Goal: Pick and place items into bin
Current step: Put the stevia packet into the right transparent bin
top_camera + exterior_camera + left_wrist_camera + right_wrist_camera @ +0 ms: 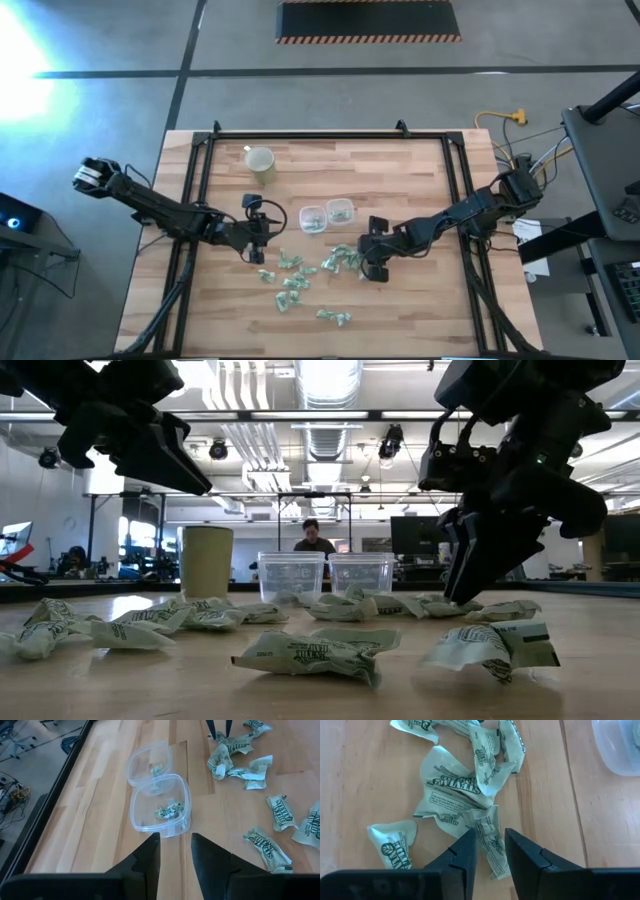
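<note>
Several pale green-and-white wrapped items (300,275) lie scattered on the wooden table (420,180). Two clear bins (313,218) (340,211) stand side by side behind them, each with an item inside (170,811) (156,768). My right gripper (490,845) points steeply down at the right end of the scatter, its fingertips at table height, closing around one item (487,832). My left gripper (175,855) hovers open above the table just left of the bins, with nothing between its fingers. My right gripper has one wrapped item's crinkled middle (489,827) between its two fingertips, coming from above at a steep slant from the table's right. The item lies on the table among other items, one end reaching past the fingers.
A beige cup (260,163) stands at the far left of the table. A black frame (200,180) runs along the table's left, far and right edges. Bare wood lies to the right of my right gripper and near the front edge.
</note>
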Controlling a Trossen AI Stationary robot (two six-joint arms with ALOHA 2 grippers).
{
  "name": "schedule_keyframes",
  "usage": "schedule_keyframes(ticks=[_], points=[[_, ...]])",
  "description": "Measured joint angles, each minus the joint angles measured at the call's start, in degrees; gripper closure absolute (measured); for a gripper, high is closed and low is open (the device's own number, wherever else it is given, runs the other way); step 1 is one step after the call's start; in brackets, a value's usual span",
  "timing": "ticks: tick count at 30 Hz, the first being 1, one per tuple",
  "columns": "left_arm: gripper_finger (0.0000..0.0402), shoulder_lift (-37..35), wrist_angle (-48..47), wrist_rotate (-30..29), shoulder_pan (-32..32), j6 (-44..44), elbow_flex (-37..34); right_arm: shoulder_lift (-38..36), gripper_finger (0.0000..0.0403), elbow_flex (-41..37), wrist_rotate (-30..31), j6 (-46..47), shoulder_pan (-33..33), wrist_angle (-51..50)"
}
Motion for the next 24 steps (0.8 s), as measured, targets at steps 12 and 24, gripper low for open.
schedule_keyframes(ticks=[12,24], points=[[0.0308,0.0,0.0,0.0,-0.02,-0.04,-0.02,0.02,0.0326,-1.33,0.28,2.54,0.0,1.21],[0.0308,0.0,0.0,0.02,-0.02,-0.09,-0.04,0.02,0.0364,-1.89,0.31,0.64,0.0,1.37]])
